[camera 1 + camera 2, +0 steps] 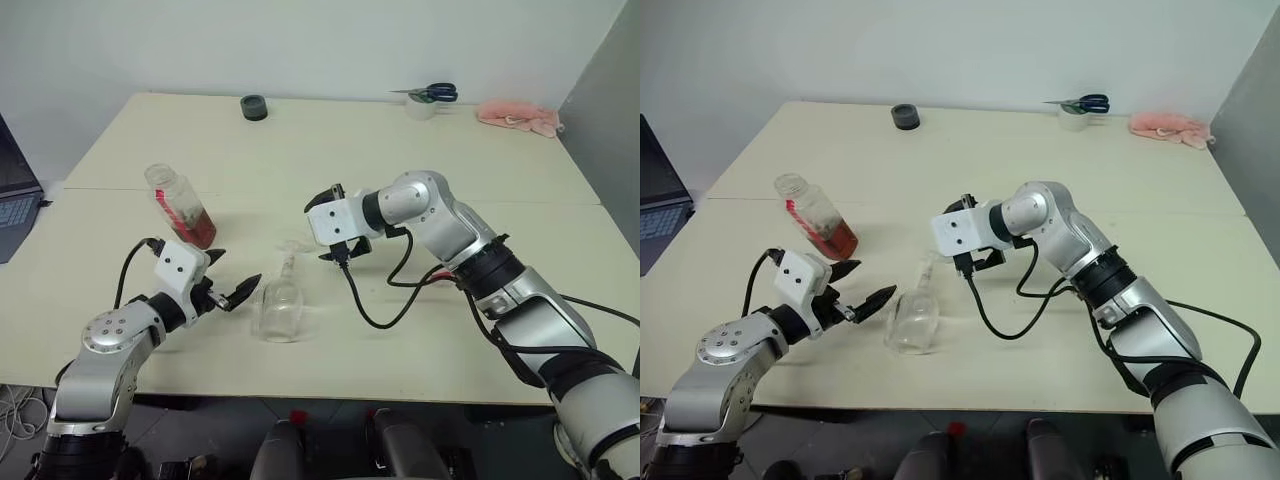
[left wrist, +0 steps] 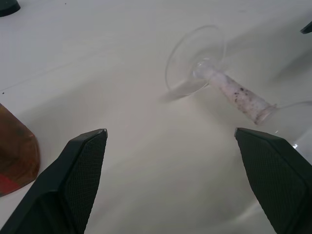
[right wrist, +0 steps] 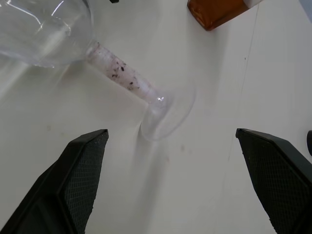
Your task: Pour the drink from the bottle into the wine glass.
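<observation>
The wine glass (image 1: 279,306) lies on its side on the table, bowl towards me and round foot (image 2: 194,60) pointing away; dark specks cling to its stem (image 3: 121,74). To its left stands the bottle (image 1: 182,207), a clear squarish one with a red label stripe and reddish-brown drink (image 1: 837,238) in its lower part. My left gripper (image 1: 236,272) is open, low over the table between bottle and glass bowl, holding nothing. Above the glass's foot, my right gripper (image 3: 171,131) hangs open and empty.
A black tape roll (image 1: 254,107), a white cup with scissors (image 1: 430,96) and a pink cloth (image 1: 518,117) lie along the table's far edge. A laptop (image 1: 14,192) sits off the left side. A black cable (image 1: 375,312) loops down from my right wrist onto the table.
</observation>
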`<action>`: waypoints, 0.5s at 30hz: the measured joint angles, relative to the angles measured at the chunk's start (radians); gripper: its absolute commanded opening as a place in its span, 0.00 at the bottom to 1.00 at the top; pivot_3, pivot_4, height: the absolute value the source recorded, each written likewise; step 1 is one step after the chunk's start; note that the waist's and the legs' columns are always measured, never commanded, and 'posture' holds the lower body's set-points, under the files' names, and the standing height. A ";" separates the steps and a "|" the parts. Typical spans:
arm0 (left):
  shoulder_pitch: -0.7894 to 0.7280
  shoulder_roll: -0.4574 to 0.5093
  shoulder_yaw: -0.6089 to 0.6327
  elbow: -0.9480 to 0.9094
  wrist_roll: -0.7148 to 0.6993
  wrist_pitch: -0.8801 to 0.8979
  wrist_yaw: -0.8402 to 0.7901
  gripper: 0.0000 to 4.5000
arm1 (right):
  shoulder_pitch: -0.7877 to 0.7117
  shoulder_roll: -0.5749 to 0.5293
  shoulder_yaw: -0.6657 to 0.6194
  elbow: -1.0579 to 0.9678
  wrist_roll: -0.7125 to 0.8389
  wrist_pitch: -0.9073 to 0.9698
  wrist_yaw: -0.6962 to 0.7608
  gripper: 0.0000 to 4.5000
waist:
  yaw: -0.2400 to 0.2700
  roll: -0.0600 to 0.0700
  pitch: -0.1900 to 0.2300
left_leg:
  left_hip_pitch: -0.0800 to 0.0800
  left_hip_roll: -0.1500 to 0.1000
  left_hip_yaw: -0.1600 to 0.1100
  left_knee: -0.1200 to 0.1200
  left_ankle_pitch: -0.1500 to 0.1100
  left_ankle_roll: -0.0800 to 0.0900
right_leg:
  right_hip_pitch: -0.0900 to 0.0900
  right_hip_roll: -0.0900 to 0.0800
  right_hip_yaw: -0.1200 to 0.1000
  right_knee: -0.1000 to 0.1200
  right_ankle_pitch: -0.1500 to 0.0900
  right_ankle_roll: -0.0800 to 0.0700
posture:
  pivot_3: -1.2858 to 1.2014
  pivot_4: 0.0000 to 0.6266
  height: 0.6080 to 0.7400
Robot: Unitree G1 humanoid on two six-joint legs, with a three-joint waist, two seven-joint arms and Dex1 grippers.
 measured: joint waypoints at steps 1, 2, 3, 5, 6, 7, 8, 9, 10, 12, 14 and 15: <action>0.000 0.002 0.001 0.000 -0.001 0.001 -0.001 1.00 | 0.003 -0.005 0.001 -0.009 0.000 -0.001 0.009 0.99 | 0.000 0.000 0.000 | 0.000 0.000 0.000 0.000 0.000 0.000 | 0.000 0.000 0.000 0.000 0.000 0.000 | 0.52 0.24 1.00; 0.000 0.005 0.004 0.000 -0.002 0.003 -0.002 1.00 | 0.006 -0.010 0.001 -0.020 0.000 -0.003 0.015 0.99 | 0.000 0.000 0.000 | 0.000 0.000 0.000 0.000 0.000 0.000 | 0.000 0.000 0.000 0.000 0.000 0.000 | 0.52 0.24 1.00; 0.000 0.008 0.010 0.000 -0.008 0.007 -0.006 1.00 | 0.012 -0.016 0.003 -0.033 -0.001 -0.013 0.017 0.99 | 0.000 0.000 0.000 | 0.000 0.000 0.000 0.000 0.000 0.000 | 0.000 0.000 0.000 0.000 0.000 0.000 | 0.52 0.24 1.00; 0.005 0.022 0.036 -0.004 -0.024 0.019 -0.016 1.00 | 0.033 -0.028 0.010 -0.059 -0.005 -0.041 0.027 0.99 | 0.000 0.000 0.000 | 0.000 0.000 0.000 0.000 0.000 0.000 | 0.000 0.000 0.000 0.000 0.000 0.000 | 0.52 0.24 1.00; 0.013 0.032 0.052 -0.015 -0.042 0.033 -0.024 1.00 | 0.042 -0.038 0.019 -0.070 -0.012 -0.058 0.032 0.99 | 0.000 0.000 0.000 | 0.000 0.000 0.000 0.000 0.000 0.000 | 0.000 0.000 0.000 0.000 0.000 0.000 | 0.52 0.24 1.00; 0.030 0.040 0.070 -0.036 -0.063 0.050 -0.032 1.00 | 0.050 -0.048 0.027 -0.078 -0.017 -0.077 0.037 0.99 | 0.000 0.000 0.000 | 0.000 0.000 0.000 0.000 0.000 0.000 | 0.000 0.000 0.000 0.000 0.000 0.000 | 0.52 0.24 1.00; 0.047 0.048 0.082 -0.056 -0.080 0.064 -0.043 1.00 | 0.057 -0.056 0.031 -0.084 -0.024 -0.092 0.041 0.99 | 0.000 0.000 0.000 | 0.000 0.000 0.000 0.000 0.000 0.000 | 0.000 0.000 0.000 0.000 0.000 0.000 | 0.52 0.24 1.00; 0.075 0.065 0.095 -0.084 -0.103 0.082 -0.059 1.00 | 0.066 -0.063 0.035 -0.092 -0.034 -0.111 0.045 0.99 | -0.001 0.000 0.000 | 0.000 0.000 0.000 0.000 0.000 0.000 | 0.000 0.000 0.000 0.000 0.000 0.000 | 0.52 0.24 1.00; 0.100 0.079 0.108 -0.104 -0.121 0.099 -0.074 1.00 | 0.073 -0.069 0.042 -0.097 -0.039 -0.128 0.046 0.99 | -0.001 0.000 0.000 | 0.000 0.000 0.000 0.000 0.000 0.000 | 0.000 0.000 0.000 0.000 0.000 0.000 | 0.52 0.24 1.00; 0.144 0.100 0.138 -0.135 -0.152 0.128 -0.098 1.00 | 0.082 -0.075 0.059 -0.098 -0.067 -0.164 0.041 0.99 | -0.001 0.000 0.000 | 0.000 0.000 0.000 0.000 0.000 0.000 | 0.000 0.000 0.000 0.000 0.000 0.000 | 0.52 0.24 1.00; 0.172 0.119 0.164 -0.153 -0.177 0.155 -0.116 1.00 | 0.082 -0.073 0.068 -0.089 -0.093 -0.202 0.024 0.99 | -0.001 0.000 0.000 | 0.001 0.001 0.000 0.000 0.000 0.000 | 0.000 0.000 0.000 0.000 0.000 0.000 | 0.52 0.24 1.00; 0.185 0.128 0.174 -0.164 -0.189 0.166 -0.126 1.00 | 0.081 -0.072 0.073 -0.076 -0.111 -0.225 0.011 0.99 | -0.001 0.000 0.000 | 0.001 0.001 0.000 0.000 0.000 0.000 | 0.001 0.000 0.000 0.000 0.000 0.000 | 0.52 0.24 1.00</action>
